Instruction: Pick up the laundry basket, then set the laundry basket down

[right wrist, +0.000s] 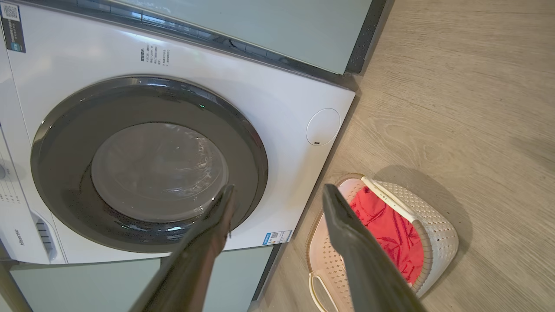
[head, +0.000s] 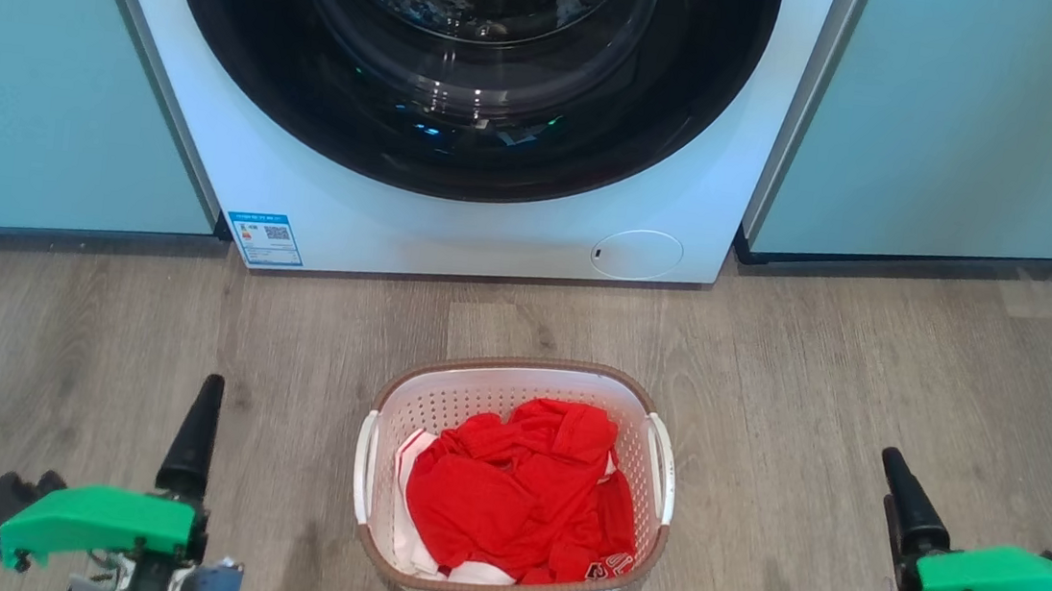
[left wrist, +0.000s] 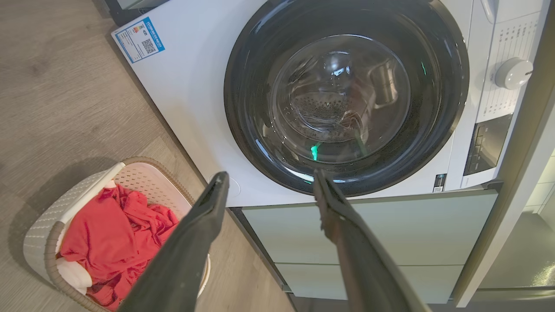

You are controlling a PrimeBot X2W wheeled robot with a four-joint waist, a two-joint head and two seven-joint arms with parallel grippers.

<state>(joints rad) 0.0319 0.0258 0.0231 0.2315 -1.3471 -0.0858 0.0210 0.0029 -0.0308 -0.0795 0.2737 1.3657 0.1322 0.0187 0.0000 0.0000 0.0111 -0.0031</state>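
So the laundry basket [head: 519,364] is sitting flat on the wood-look floor [head: 865,386], right in front of the white washing machine [head: 455,231] with a strip of bare floor between them. It's got a heap of red clothes [head: 517,488] in it, with a bit of white fabric peeking out underneath, and both white side handles [head: 661,468] are free, nothing touching them. From the head camera the basket lands pretty much dead centre between the two arms, each one well off to its own side and nowhere near the rim. The left gripper [left wrist: 271,175] has its two dark fingers spread wide with nothing between them; in its wrist cam they point at the washer door and the basket sits off at the lower left, partly behind one finger. Same deal for the right gripper [right wrist: 278,187]: fingers wide apart, holding nothing, aimed at the washer, basket off at the lower right past one finger. Pale green cabinets [head: 967,126] flank the machine on both sides.
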